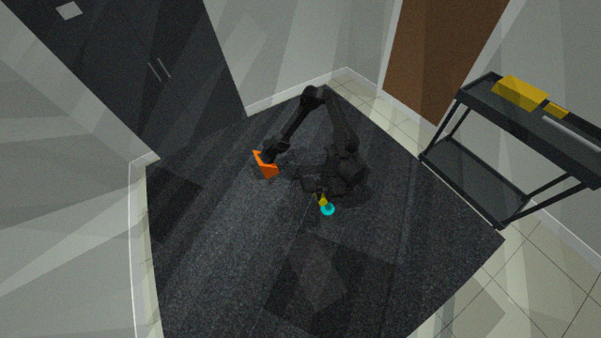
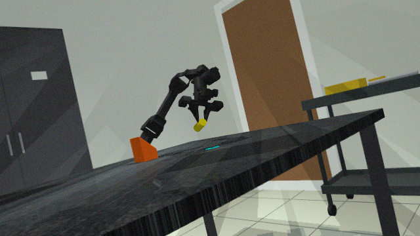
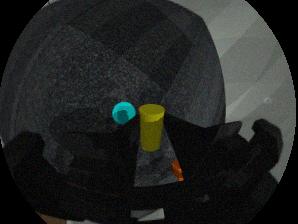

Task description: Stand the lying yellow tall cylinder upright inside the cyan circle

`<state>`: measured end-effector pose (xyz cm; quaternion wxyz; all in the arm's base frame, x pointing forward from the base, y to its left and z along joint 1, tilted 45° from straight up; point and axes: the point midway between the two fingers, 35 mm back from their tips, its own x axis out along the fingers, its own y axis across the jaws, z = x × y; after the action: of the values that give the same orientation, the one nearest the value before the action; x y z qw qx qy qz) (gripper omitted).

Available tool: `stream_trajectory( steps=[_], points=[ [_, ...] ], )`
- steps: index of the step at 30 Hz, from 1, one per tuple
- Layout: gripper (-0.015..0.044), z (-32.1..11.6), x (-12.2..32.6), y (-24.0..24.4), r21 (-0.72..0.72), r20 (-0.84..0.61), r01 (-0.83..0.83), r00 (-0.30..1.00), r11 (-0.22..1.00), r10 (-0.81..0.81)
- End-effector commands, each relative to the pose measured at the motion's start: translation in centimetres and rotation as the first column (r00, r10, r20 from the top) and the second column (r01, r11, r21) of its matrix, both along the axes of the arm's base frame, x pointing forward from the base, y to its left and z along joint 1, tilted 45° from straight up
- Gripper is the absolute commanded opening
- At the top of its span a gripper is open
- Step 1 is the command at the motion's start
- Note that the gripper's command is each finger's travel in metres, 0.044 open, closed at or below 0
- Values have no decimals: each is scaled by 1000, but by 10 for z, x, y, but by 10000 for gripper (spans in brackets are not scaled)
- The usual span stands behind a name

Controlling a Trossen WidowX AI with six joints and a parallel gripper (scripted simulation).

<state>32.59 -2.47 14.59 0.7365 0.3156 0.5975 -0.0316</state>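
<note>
The yellow tall cylinder [image 1: 323, 200] [image 2: 199, 125] [image 3: 151, 131] is held in the air above the table, tilted and not upright in the exterior view. My gripper [image 2: 201, 122] [image 3: 152, 116] is shut on it, with a finger on each side. The cyan circle [image 1: 328, 209] [image 2: 212, 148] [image 3: 123, 113] lies flat on the table, below the cylinder; in the wrist view it shows to the left of the cylinder's near end. A dark shadow covers part of the circle. In the top view the arm hides much of the fingers.
An orange block [image 1: 267, 166] [image 2: 143, 151] [image 3: 177, 170] stands at the arm's base on the dark table [image 1: 225, 263] [image 2: 184, 183]. A cart [image 1: 474, 174] [image 2: 367, 179] with yellow boxes stands beyond the table, near a brown door [image 1: 437, 52] [image 2: 262, 65].
</note>
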Motion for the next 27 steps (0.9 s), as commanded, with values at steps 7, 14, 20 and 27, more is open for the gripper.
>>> stream_trajectory(
  steps=[7,14,20,27],
  points=[
    [105,-4,0,0,-58,29,29,999,998,-27],
    [105,-5,0,1,-92,54,47,998,995,-42],
    [105,-6,1,1,-119,77,63,996,991,-54],
    [105,-7,2,1,-149,105,84,992,985,-69]
  ],
)
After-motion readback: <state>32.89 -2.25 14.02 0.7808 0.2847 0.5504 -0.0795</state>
